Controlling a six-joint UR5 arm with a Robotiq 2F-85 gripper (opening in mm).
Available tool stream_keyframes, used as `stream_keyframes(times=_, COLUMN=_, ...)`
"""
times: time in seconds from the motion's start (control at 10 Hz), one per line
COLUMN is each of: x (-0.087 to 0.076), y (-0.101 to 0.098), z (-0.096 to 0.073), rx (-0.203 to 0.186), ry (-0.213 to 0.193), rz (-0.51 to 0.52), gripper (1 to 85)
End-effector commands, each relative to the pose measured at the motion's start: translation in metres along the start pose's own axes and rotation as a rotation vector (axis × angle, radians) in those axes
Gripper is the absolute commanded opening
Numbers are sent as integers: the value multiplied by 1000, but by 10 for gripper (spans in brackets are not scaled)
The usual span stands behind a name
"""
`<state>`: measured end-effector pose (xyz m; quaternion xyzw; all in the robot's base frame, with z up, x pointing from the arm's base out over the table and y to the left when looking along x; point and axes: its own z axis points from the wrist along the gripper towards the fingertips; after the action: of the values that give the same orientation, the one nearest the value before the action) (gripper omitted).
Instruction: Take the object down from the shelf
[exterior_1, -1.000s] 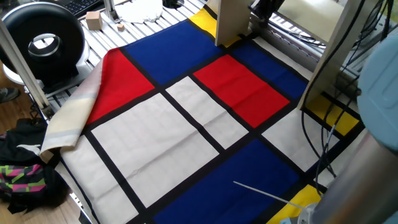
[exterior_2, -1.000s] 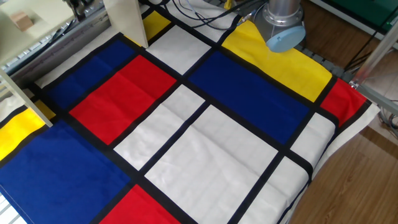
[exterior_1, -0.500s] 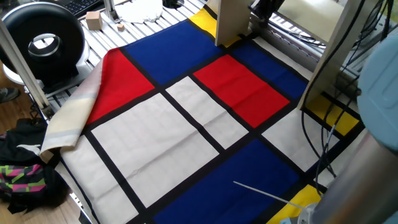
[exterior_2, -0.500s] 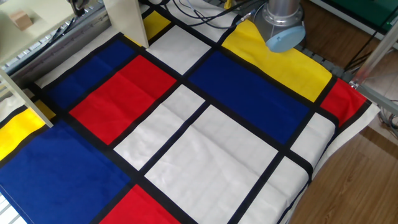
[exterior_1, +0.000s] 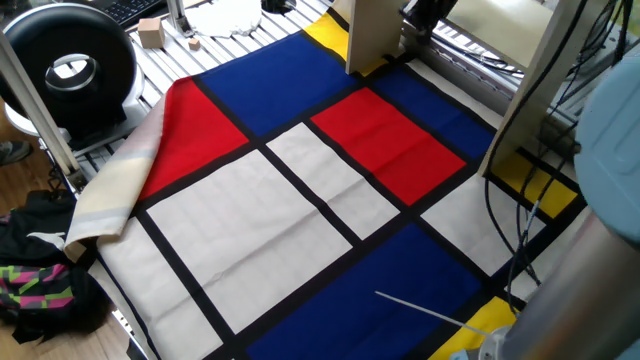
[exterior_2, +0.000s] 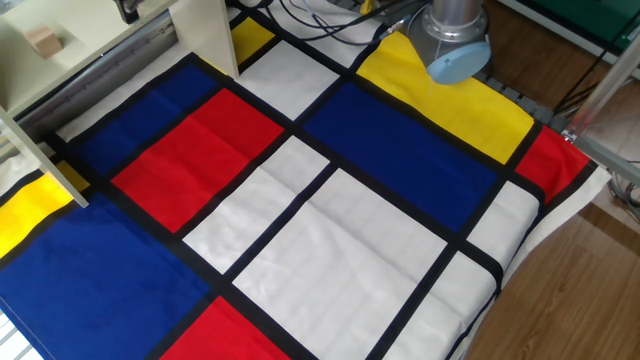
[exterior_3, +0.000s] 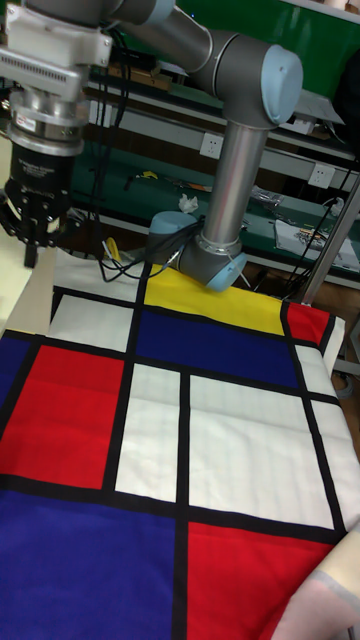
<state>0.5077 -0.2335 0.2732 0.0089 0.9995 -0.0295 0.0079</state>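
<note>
The object, a tiny tan block, lies on the flat board of the shelf at the far left of the other fixed view. My gripper shows only as a dark tip at the top edge, to the right of the block and apart from it. In one fixed view the gripper sits between the shelf uprights. The tall fixed view has the gripper pointing down over the shelf. Its fingers are dark and partly cut off, so their spacing is unclear.
A cloth of red, blue, white and yellow squares covers the table. At the back left are a larger pale wooden cube and a black round device. Cables trail near the arm's base.
In the other fixed view the tan block now sits slightly lower and further right on the shelf board. The gripper tip has barely shifted.
</note>
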Motion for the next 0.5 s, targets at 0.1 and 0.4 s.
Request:
stream_keyframes(times=0.1, x=2, y=-49, z=-16, rx=-2, ry=24, rz=-82, gripper=10)
stream_keyframes(times=0.4, x=-4, y=-39, z=-11, rx=-38, ry=31, rz=-70, gripper=33)
